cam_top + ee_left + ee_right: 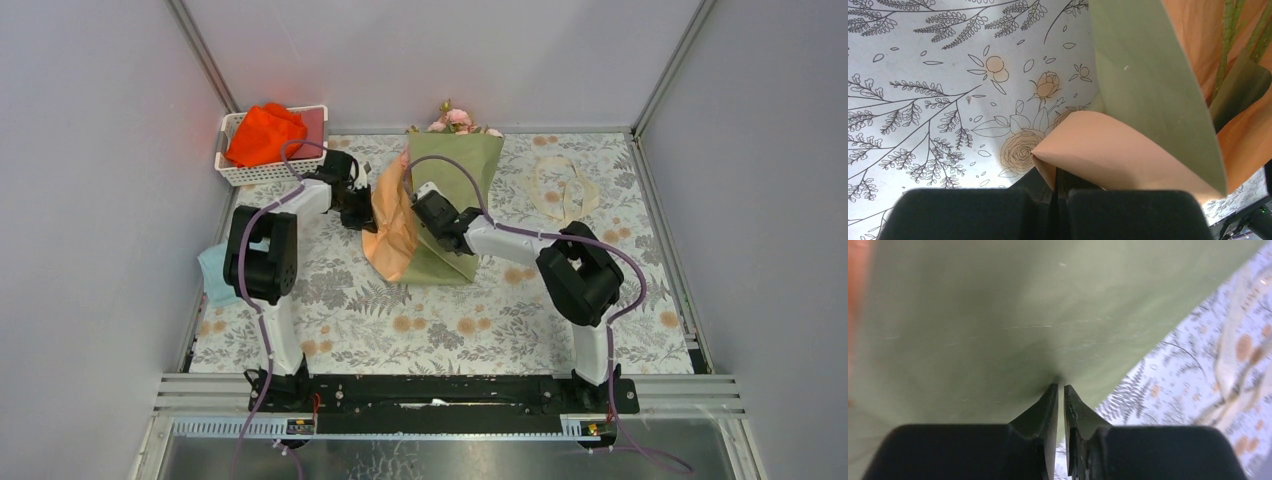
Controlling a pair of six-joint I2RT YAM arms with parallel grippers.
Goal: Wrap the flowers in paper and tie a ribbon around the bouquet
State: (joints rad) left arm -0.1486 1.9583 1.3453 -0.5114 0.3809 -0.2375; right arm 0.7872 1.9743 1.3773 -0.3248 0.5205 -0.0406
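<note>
Gripping one paper (475,145) with one hand: left hand (1058,186) pinched tight on its peach fold, right hand (1060,388) moving empty over the green face. Flowers (455,120) inside, far centre; one ribbon (590,195) far right on bench (400,320).

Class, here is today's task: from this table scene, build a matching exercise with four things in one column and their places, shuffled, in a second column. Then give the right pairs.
Things
1. ribbon
2. orange cloth
3. roses
4. blue cloth

Places
A. in the white basket
B. at the left edge of the table
C. lying loose at the far right
D. at the far end of the green paper

Pairs: 1-C, 2-A, 3-D, 4-B
</note>
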